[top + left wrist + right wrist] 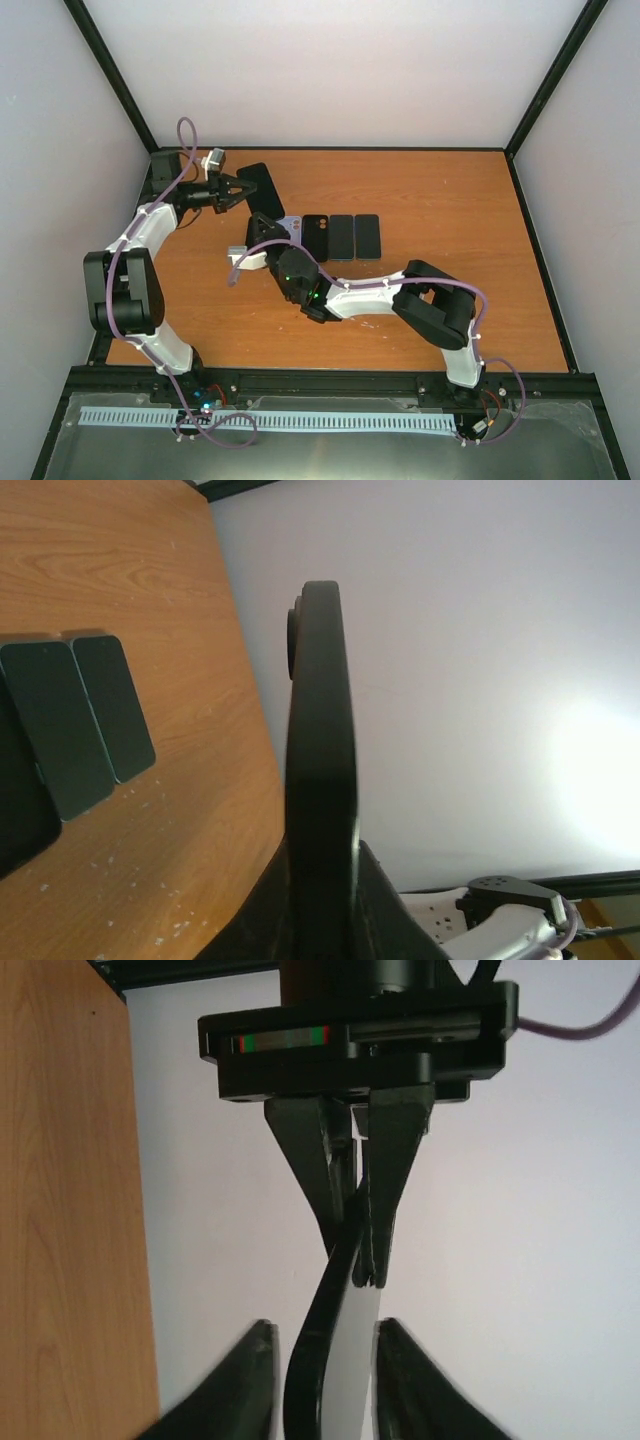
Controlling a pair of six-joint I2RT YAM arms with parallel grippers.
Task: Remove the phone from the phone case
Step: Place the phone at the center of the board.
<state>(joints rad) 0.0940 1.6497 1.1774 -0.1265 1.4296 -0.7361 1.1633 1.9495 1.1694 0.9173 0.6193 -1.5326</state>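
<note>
Left gripper [365,1265] was clamped on the rim of the black phone case [320,780], held edge-up over the table [430,190]. Right gripper [322,1360] straddled case and pale phone [352,1380]; pinching or not, could not tell. Case bowed off phone. Three dark phones [342,237] lay in a row nearby.

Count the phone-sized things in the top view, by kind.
dark phones lying in a row: 3
black case held in the left gripper: 1
light slab beside the row: 1
Total: 5
</note>
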